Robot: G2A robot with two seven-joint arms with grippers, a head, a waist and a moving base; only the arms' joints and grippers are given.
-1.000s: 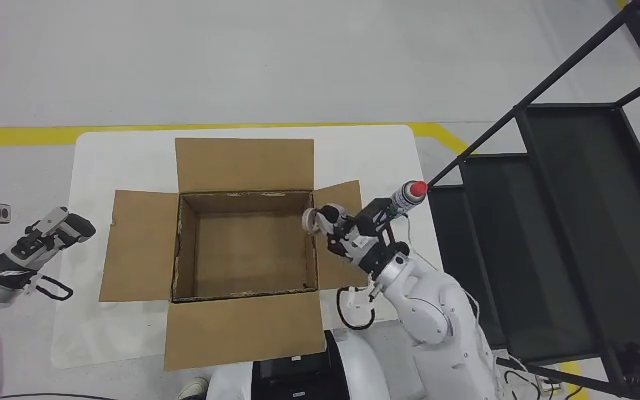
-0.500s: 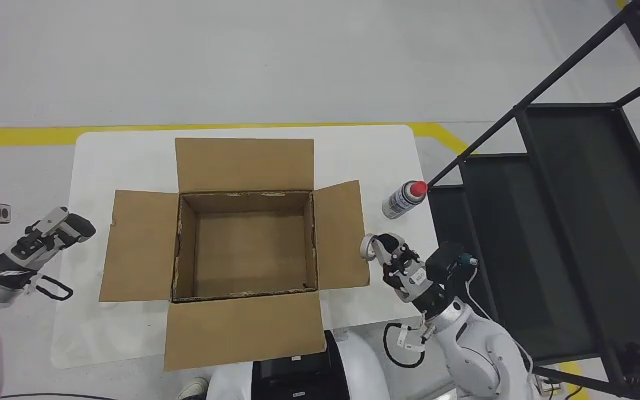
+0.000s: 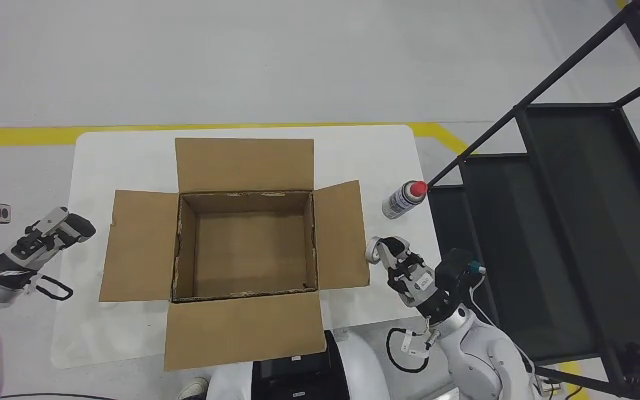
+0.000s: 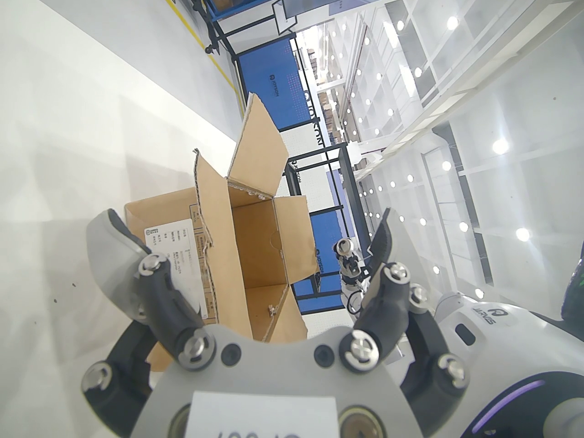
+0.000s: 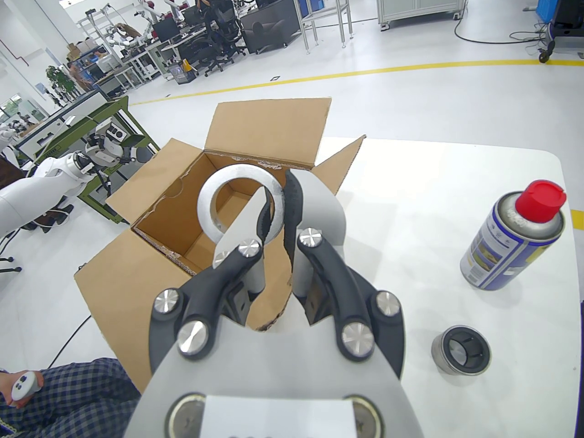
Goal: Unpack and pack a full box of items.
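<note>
Spray can (image 5: 513, 234), metal sleeve (image 5: 461, 351) beside box (image 5: 269, 129); right end effector (image 5: 273, 198) grips ring (image 5: 207, 202).

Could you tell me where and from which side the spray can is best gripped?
I would grip the spray can around its body, about mid-height, below the red cap, coming in level from the robot's side. It stands upright on the table, and the cap is narrower and may pull off. The right hand is shut on a metal ring.
</note>
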